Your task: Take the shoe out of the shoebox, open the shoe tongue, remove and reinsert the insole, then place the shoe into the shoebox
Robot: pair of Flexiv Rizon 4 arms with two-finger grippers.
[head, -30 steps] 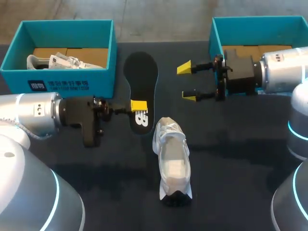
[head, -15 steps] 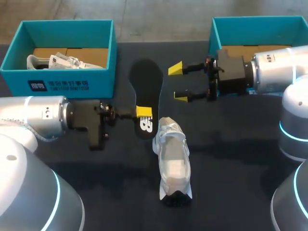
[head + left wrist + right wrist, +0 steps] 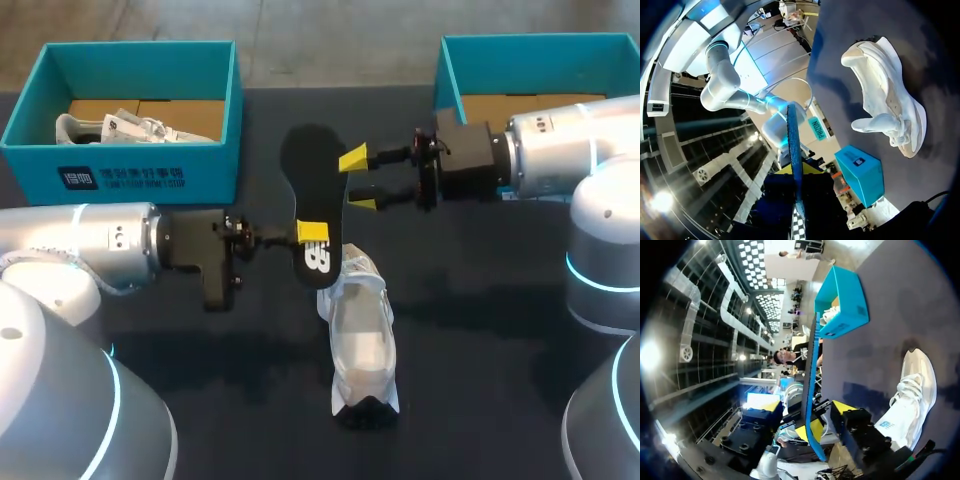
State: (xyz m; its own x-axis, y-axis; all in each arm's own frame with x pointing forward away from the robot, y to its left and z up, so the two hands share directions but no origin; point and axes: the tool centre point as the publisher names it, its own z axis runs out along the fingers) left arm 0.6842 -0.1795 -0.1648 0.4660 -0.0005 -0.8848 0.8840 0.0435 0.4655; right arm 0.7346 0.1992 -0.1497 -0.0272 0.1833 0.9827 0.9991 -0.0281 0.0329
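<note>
One white shoe (image 3: 360, 340) lies nearest on the dark bench (image 3: 480, 330), loose, with neither arm touching it and its mouth showing from above. Just beyond it the left end effector (image 3: 313, 232) is clamped on the black insole (image 3: 308, 170) near its printed end and holds it up off the bench. The insole's lower end hangs over the far end of the shoe; I cannot tell whether the two touch. From the left wrist the insole shows edge-on, running straight out between the fingers.

Further on, the right end effector (image 3: 358, 180) comes in from the other side with its fingers spread apart. They sit just beside the insole's upper edge and are not gripping it. Its wrist view shows the insole edge-on between the yellow tips.

At the back stand two teal boxes: the left box (image 3: 120, 165) with a second shoe (image 3: 110, 127) inside, and the right box (image 3: 445, 70) behind the right arm.

With the insole out and the shoe on the bench, I judge the reinsert step is in hand. Next, the right arm probably needs to pinch the free end or steady the shoe. The left then has to tip the insole down and feed it into the mouth, and an unheld shoe may skid when pushed.
</note>
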